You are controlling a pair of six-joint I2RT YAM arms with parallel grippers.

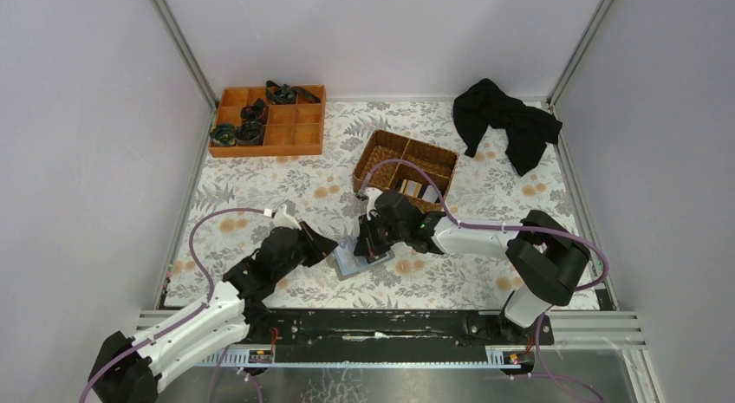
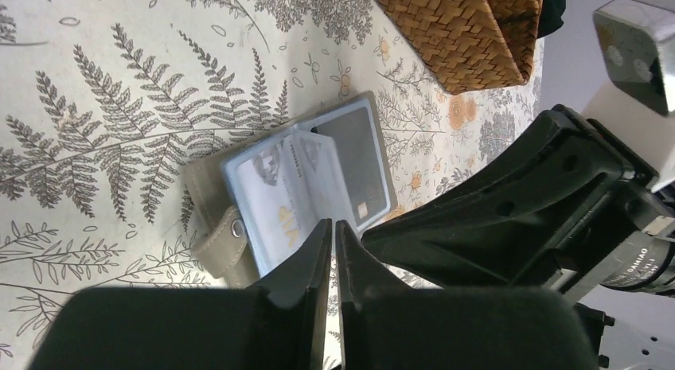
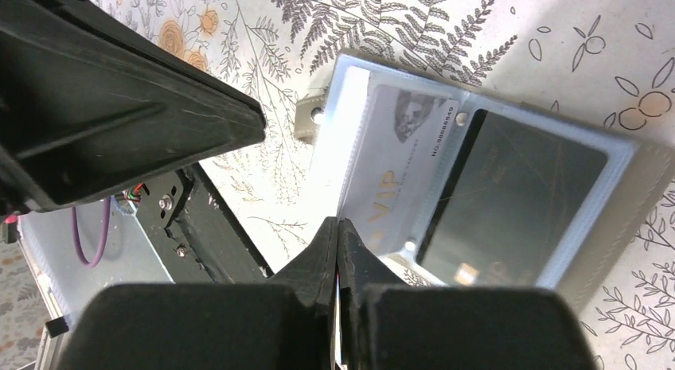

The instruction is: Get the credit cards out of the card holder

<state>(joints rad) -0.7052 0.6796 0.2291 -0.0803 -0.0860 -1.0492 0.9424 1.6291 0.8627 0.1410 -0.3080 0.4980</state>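
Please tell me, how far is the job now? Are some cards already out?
Done: the card holder lies open; flat pieces in the wicker basket may be removed cards. In hand: the right gripper, shut, points at the edge of the pale card, the left gripper beside it. To do: the pale card and the dark card sit in their sleeves.

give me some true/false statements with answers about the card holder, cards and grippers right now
The card holder lies open on the table. True.
A dark card sits in one of its sleeves. True.
The card holder is inside the basket. False: it lies on the table, apart from the wicker basket.
The right arm's jaws are wide open. False: the right gripper has its jaws pressed together.
A pale card sits beside the dark card. True.
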